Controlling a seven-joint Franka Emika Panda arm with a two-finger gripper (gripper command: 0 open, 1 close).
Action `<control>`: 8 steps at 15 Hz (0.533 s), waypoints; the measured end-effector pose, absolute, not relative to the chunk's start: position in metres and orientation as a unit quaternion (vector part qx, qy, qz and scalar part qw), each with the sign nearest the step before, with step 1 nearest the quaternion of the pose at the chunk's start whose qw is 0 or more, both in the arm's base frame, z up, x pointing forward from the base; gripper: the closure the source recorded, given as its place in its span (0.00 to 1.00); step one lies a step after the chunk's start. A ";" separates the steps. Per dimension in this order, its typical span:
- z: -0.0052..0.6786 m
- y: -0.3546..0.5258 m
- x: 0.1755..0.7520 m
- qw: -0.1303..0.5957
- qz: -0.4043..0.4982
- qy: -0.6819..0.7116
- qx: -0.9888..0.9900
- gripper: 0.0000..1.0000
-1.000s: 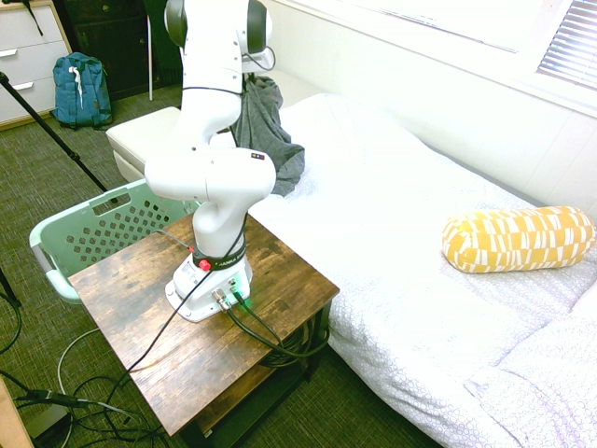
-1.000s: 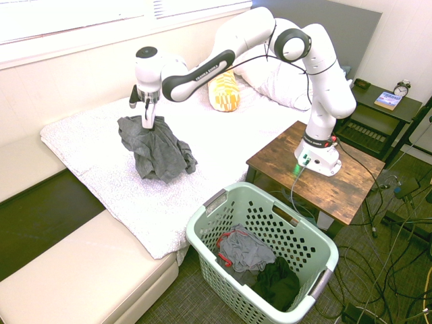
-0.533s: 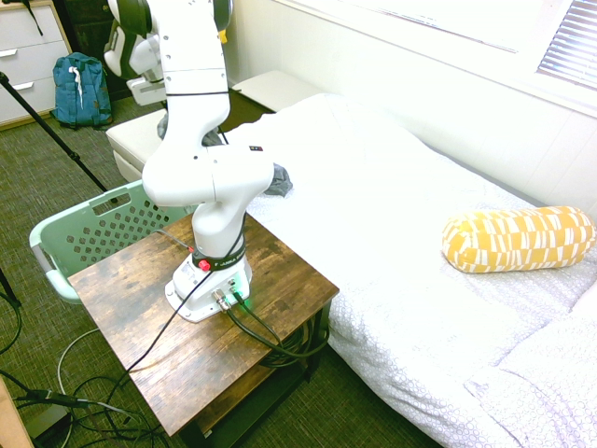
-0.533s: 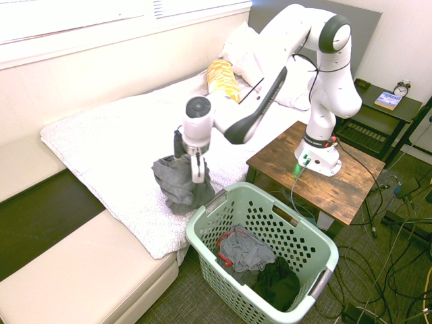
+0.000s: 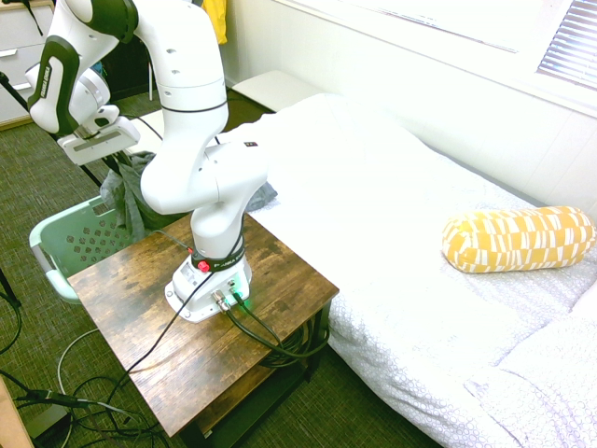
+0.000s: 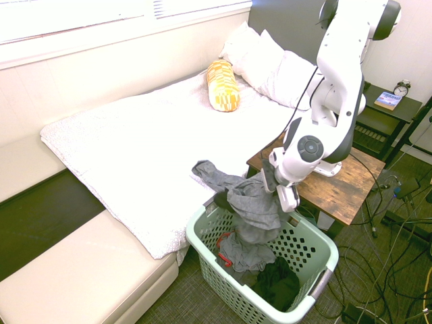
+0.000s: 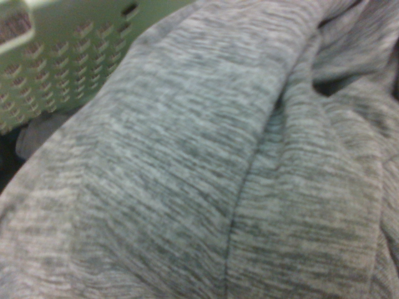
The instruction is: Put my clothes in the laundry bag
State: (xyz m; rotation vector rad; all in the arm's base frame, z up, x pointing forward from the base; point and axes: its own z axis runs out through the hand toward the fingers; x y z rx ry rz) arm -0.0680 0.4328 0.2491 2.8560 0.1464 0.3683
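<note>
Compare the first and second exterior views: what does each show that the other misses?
Only the first exterior view shows the yellow garment hanging at the back. Only the second shows the basket's inside, with clothes already in it, and the white pillows. Both show the grey garment hanging from the end effector over the laundry basket, plus the wooden table and the yellow pillow.

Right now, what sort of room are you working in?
Most likely a bedroom: a bed with white bedding and pillows, a nightstand with an alarm clock, and a laundry basket on the floor beside it.
</note>
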 end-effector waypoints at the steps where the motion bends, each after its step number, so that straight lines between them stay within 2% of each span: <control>1: 0.247 0.423 -0.061 0.132 0.127 0.048 0.982 0.00; 8: 0.245 0.423 -0.047 0.135 0.122 0.046 0.982 0.00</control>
